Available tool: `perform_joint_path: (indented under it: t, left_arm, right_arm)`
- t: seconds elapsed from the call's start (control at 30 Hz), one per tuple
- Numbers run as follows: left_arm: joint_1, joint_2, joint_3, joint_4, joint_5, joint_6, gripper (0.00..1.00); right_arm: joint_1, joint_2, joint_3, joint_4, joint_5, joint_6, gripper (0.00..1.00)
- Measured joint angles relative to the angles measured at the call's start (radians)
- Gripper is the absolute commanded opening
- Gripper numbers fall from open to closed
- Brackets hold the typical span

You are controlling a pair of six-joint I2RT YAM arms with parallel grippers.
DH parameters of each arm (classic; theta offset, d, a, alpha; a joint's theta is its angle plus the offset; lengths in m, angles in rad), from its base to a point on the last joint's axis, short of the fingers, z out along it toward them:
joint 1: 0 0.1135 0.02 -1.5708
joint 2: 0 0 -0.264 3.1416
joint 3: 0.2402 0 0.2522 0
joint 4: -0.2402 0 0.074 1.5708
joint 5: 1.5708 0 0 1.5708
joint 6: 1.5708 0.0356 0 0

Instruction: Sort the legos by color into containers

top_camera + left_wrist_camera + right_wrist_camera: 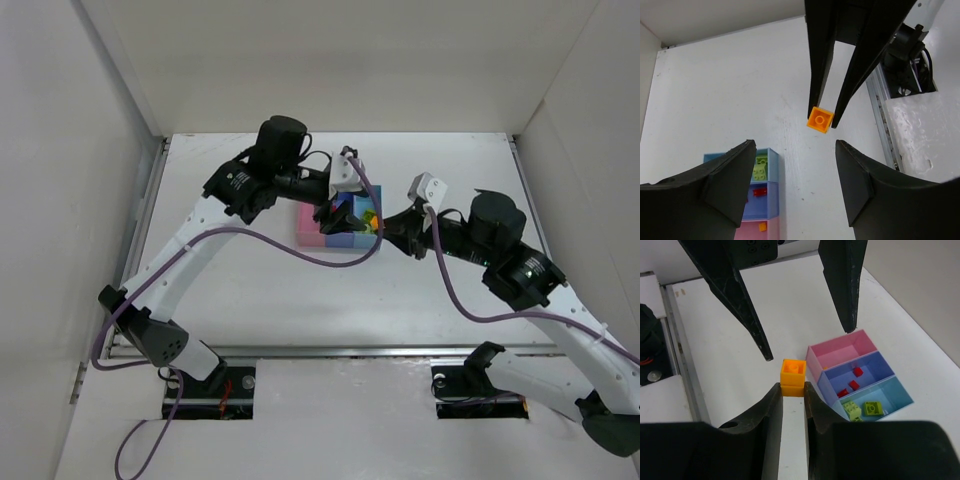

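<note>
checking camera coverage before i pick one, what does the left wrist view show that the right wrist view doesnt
Only left wrist: a small orange piece lying in the pink bin.
Only right wrist: three red bricks spread out in the medium blue bin, plus the side face of the orange brick.
Both: the right end effector shut on the orange brick, the left end effector open, and yellow-green bricks in the light blue bin.

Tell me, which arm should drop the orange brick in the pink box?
The left arm, probably, once it takes the brick from the right: the right pincer is shut on the orange brick near the pink box. The left pincer is open and holds nothing.
</note>
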Motion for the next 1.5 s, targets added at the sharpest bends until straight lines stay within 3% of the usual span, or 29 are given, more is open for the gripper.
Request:
perform_joint_path:
  t: [0.2, 0.4, 0.63, 0.8, 1.0, 1.5]
  left_arm:
    - [-0.032, 0.001, 0.000, -0.073, 0.002, 0.109, 0.67]
    - [-0.060, 0.014, 0.000, -0.098, 0.008, 0.152, 0.48]
    - [-0.061, 0.025, -0.007, -0.103, -0.013, 0.151, 0.54]
    - [-0.061, 0.034, -0.008, -0.089, -0.019, 0.130, 0.26]
    - [-0.057, 0.036, -0.008, -0.088, -0.018, 0.121, 0.00]
    - [-0.020, 0.039, -0.008, -0.087, -0.048, 0.114, 0.00]
  right_arm:
    - [0.000, 0.043, 0.000, 0.000, -0.011, -0.003, 0.00]
    - [0.000, 0.067, 0.000, -0.003, -0.011, -0.003, 0.00]
    - [0.000, 0.066, 0.000, -0.003, -0.014, -0.003, 0.00]
    - [0.000, 0.066, 0.000, -0.004, -0.016, -0.003, 0.00]
    - [-0.002, 0.064, 0.000, -0.020, -0.014, -0.011, 0.00]
    - [-0.002, 0.064, -0.016, -0.069, 0.053, -0.011, 0.00]
